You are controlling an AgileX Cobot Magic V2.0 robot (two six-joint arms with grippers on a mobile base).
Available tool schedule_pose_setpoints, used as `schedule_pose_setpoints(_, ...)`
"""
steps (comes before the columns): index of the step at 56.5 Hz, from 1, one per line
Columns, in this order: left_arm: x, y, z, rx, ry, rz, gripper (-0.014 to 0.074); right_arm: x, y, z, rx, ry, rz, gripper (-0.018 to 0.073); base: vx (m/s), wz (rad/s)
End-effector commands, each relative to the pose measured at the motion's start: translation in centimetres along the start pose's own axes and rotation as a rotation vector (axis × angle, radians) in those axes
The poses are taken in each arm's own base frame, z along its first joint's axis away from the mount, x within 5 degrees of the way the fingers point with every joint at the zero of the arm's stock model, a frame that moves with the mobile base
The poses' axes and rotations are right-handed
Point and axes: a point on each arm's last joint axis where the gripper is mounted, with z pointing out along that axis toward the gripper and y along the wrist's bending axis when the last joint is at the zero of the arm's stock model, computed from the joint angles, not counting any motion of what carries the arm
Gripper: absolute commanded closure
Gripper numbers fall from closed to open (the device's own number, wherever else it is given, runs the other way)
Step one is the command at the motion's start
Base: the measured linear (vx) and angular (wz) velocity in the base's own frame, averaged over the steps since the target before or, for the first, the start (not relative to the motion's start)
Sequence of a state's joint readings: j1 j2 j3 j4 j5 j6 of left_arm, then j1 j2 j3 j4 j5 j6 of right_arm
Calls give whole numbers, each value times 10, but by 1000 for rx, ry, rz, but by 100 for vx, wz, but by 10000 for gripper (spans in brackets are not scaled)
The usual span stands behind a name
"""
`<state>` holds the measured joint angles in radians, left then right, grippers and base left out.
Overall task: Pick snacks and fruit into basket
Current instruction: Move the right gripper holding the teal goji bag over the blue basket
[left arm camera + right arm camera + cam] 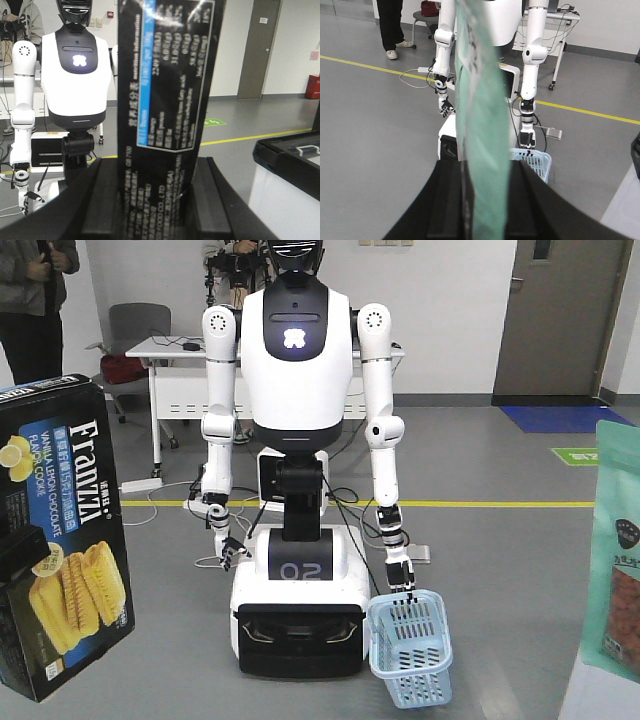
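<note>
The left gripper [155, 165] is clamped on the Franzzi cookie box [165, 75]. Its black fingers [107, 200] press in from either side of the narrow panel of small print. The box stands upright and fills the left edge of the front view, with its pictured yellow wafers facing the camera. The right gripper [484, 167] is closed on the lower part of the mint-green pouch [480, 100], which rises upright and edge-on between the fingers [447, 200]. In the front view the pouch shows at the right edge. Beyond both snacks, a white humanoid robot [297, 370] stands on the grey floor [530, 570], facing the cameras. The light blue basket [410, 650] hangs tilted from one of its hands, low beside its base and well apart from box and pouch. A yellow floor line [500, 504] runs behind it
</note>
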<state>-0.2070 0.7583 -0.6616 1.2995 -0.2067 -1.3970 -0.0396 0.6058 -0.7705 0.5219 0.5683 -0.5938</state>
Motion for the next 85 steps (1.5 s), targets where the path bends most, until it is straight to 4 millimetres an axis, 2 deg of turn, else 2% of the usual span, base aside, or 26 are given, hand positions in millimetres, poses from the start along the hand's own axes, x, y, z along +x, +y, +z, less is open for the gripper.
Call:
schedule_pose_setpoints(1,-13,-4,-2,29,-47,-18,594,-15,-4,-4,45,-101,6,568,35,7)
schedule_pose_setpoints(85,-13,-4,-2,29,-47,-18,594,-15,-4,-4,45,-100,6,568,33,1)
